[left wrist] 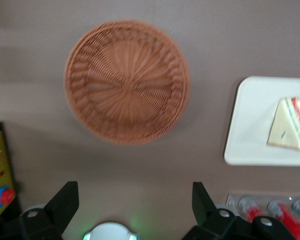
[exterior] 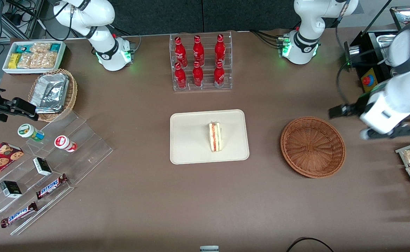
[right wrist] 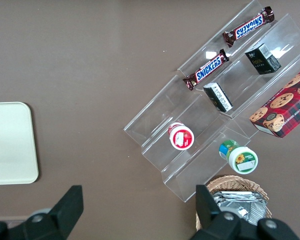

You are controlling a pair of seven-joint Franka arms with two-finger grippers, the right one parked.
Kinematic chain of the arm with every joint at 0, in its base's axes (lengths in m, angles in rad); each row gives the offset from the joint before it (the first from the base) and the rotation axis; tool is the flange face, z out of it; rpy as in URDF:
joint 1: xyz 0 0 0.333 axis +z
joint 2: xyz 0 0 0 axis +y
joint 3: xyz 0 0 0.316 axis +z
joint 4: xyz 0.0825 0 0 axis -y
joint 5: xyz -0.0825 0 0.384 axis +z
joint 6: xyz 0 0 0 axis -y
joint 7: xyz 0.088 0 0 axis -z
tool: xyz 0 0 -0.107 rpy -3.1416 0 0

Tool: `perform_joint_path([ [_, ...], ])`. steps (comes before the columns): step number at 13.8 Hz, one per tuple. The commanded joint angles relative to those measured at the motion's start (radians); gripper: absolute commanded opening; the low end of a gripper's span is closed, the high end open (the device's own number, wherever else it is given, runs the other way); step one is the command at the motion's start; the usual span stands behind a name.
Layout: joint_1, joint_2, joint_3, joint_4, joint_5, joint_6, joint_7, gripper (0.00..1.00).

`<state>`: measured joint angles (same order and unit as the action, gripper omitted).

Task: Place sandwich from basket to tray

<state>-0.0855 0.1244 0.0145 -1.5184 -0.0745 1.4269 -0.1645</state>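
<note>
One sandwich (exterior: 215, 137), soft and light we judge, on tray (exterior: 209, 136); basket (exterior: 312, 146) at tray's three o'clock; gripper (left wrist: 135, 200) spread apart, holding nothing; grip bread faces gently.

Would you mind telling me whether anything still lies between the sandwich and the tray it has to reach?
Nothing does: the sandwich already lies on the tray, and the basket holds nothing. The gripper hangs with open jaws above the table near the basket, toward the working arm's end.

Glossy white arm w/ grey joint bands, black gripper (left wrist: 135, 205), green base LEDs
</note>
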Motion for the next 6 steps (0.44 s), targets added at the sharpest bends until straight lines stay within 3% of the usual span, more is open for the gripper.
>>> perform_joint_path([
  [1,0.053,-0.104,-0.039,-0.043,0.021,-0.064,0.020,1.00],
  [3,0.056,-0.129,-0.068,-0.043,0.129,-0.071,0.022,1.00],
  [6,0.058,-0.127,-0.068,-0.042,0.134,-0.052,0.022,1.00],
])
